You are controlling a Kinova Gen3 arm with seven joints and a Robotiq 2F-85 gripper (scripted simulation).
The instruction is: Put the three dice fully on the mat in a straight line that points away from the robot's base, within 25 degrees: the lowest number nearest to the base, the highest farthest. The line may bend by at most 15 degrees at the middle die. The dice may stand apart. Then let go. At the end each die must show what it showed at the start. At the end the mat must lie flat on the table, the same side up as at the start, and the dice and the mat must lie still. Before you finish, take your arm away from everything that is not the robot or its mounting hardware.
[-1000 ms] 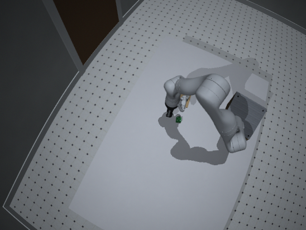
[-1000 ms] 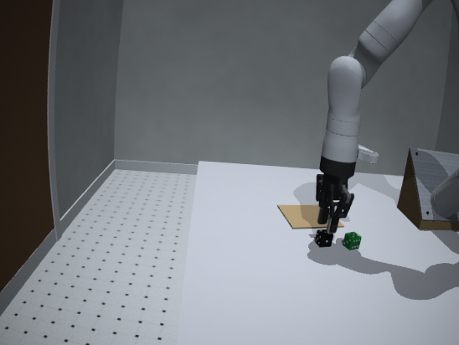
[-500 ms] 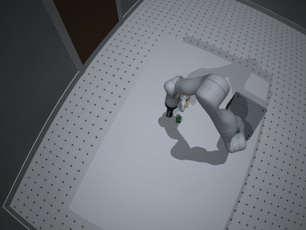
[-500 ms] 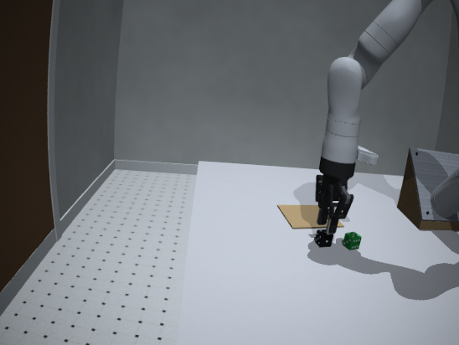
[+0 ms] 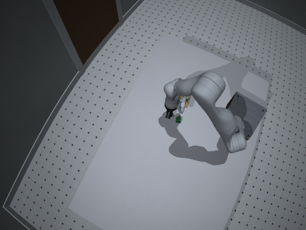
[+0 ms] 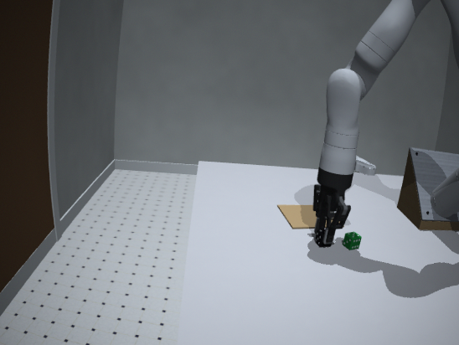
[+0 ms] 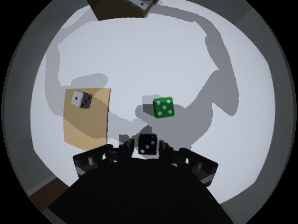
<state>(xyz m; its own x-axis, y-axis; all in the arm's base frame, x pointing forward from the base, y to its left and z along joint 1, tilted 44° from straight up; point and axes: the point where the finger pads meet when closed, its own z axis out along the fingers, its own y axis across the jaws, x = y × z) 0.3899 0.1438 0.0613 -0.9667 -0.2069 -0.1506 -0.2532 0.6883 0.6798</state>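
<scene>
The end effector (image 5: 168, 116) (image 6: 324, 240) (image 7: 146, 144), half open, straddles the black die (image 6: 320, 239) (image 7: 147, 143) (a cube, so no long axis), its three pips slanting, nearer the desk's (image 5: 134, 173) (image 6: 243, 285) (image 7: 130, 55) long edge opposite the base.

You lowered the arm (image 5: 171, 100) (image 6: 341, 126), and the gripper (image 5: 168, 115) (image 6: 325, 239) (image 7: 146, 144) came down with it. Its fingertips had hung above the black die (image 6: 320, 239) (image 7: 147, 143); you brought them down to its level, one on either side, so that they partly hid it in the exterior view.
</scene>
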